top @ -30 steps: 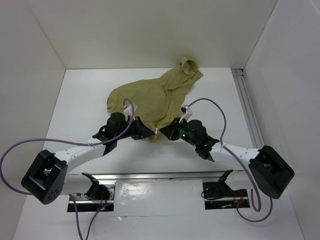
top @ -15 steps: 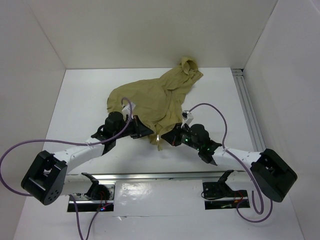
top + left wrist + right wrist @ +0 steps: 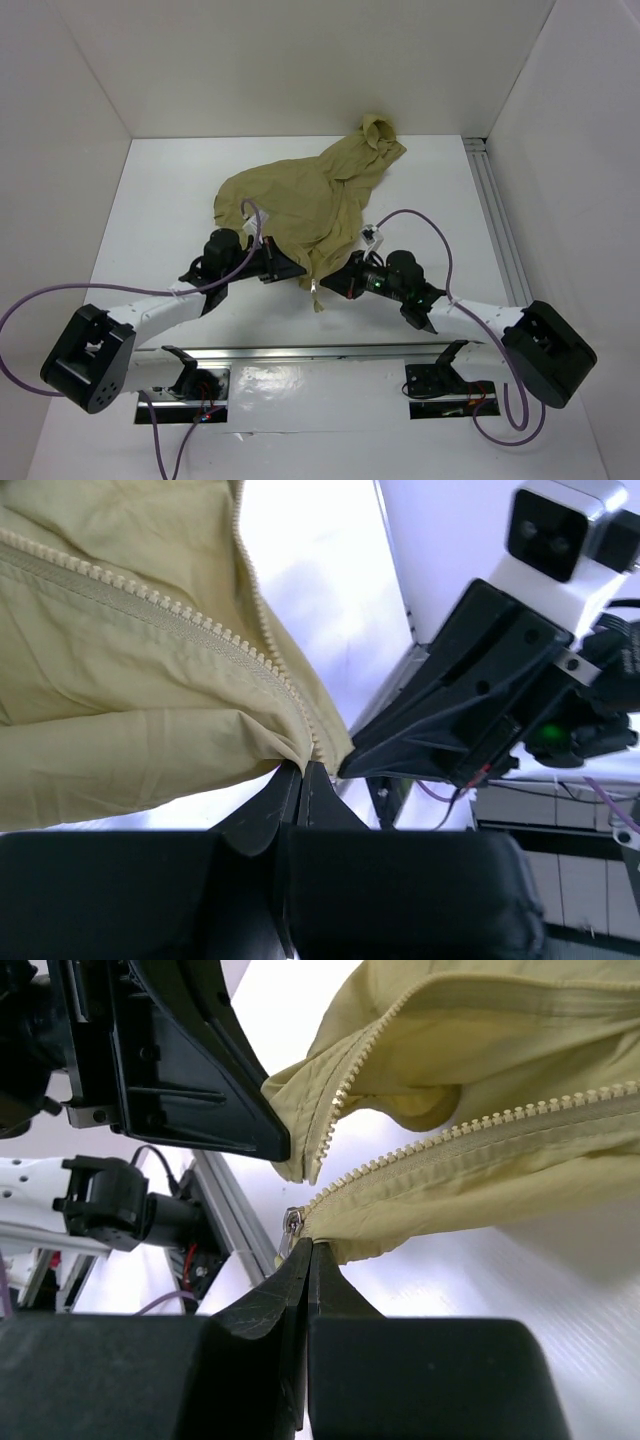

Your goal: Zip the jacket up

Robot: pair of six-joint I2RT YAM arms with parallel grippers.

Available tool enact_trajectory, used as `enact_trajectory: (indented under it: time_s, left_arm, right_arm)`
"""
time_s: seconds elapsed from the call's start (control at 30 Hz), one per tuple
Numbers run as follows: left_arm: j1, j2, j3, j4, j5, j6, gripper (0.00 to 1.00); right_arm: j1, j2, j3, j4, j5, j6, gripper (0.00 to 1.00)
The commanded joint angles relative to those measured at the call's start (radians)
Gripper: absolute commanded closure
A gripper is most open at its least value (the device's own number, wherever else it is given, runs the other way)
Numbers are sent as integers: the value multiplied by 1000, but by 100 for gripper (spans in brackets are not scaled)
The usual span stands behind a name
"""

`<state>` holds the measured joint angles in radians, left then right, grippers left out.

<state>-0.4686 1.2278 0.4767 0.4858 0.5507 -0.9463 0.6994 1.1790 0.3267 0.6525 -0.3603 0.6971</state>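
1. The jacket [image 3: 300, 195] is thin, soft cloth. I judge it light and limp, so it should bunch and slide on the surface [image 3: 150, 200] rather than push back. It lies heaped beyond both sets of jaws, with the hood [image 3: 378, 135] at the far end and the two bottom corners drawn in to the jaw tips.
2. The places to hold are the hem corners at the foot of each row of zipper teeth [image 3: 170, 605]. Those rows look like the only firmer lines in the garment, and loose cloth taken elsewhere would probably just stretch and fold.
3. The slider [image 3: 291, 1222] is small and metallic, and likely slippery to pinch.
4. The left jaws are pressed together. They pinch the bottom corner of one front edge, just where its tooth row runs out at the tips.
5. The right jaws are also pressed together, pinching the bottom corner of the other front edge. The slider sits right at their tips, and I cannot tell whether the metal itself is in the pinch or only the cloth beside it.
6. The two held corners are near each other but apart, and the tooth rows are not yet joined.
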Motion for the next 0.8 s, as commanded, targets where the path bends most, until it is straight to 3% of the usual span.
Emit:
enact_trajectory:
  time_s: [0.0, 0.3, 0.77]
  left_arm:
    - [11, 1, -12, 135, 69, -34, 100]
    - [39, 30, -43, 287, 149, -141, 100]
    - [39, 39, -52, 301, 149, -154, 100]
  right_arm:
    - [-15, 16, 14, 107, -48, 7, 100]
    - [-24, 25, 14, 133, -57, 16, 100]
    - [-43, 27, 14, 171, -66, 25, 100]
